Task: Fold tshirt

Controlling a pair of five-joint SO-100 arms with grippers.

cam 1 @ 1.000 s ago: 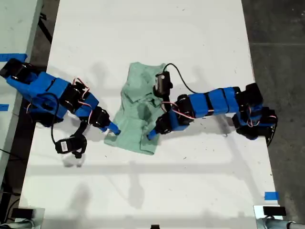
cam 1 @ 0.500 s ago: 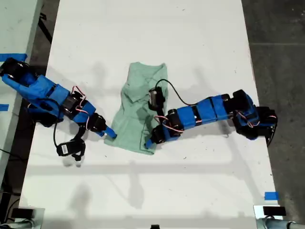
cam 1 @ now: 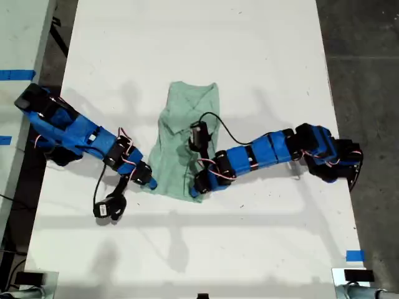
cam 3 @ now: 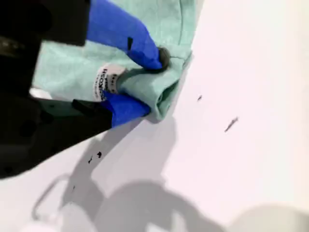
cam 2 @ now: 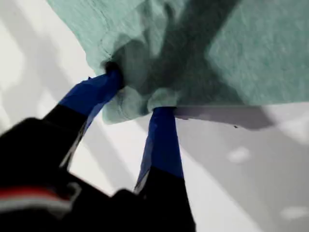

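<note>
1. Currently the tshirt (cam 1: 181, 124) lies about mid-table (cam 1: 187, 37) in the exterior view, folded into a long, fairly flat strip running far to near
2. My first gripper (cam 1: 149, 182) reaches in from the exterior view's left, with its arm low over bare table and its tips at the shirt's near-left corner
3. In the first wrist view my first gripper (cam 2: 137, 92) has both blue fingers closed on a rolled lump of the cloth edge; the tshirt (cam 2: 251, 53) spreads beyond the tips, with white table (cam 2: 231, 159) under the fingers
4. My second gripper (cam 1: 196, 189) comes from the exterior view's right, with its arm crossing over the shirt and its tips at the near-right corner
5. In the second wrist view my second gripper (cam 3: 152, 84) is clamped on a folded wad of the tshirt (cam 3: 159, 24), right at the cloth edge
6. A small white label (cam 3: 104, 82) shows on the cloth between the fingers; its print is too blurred to read
7. Beyond that pinched edge is bare table (cam 3: 241, 96) with a few dark specks
</note>
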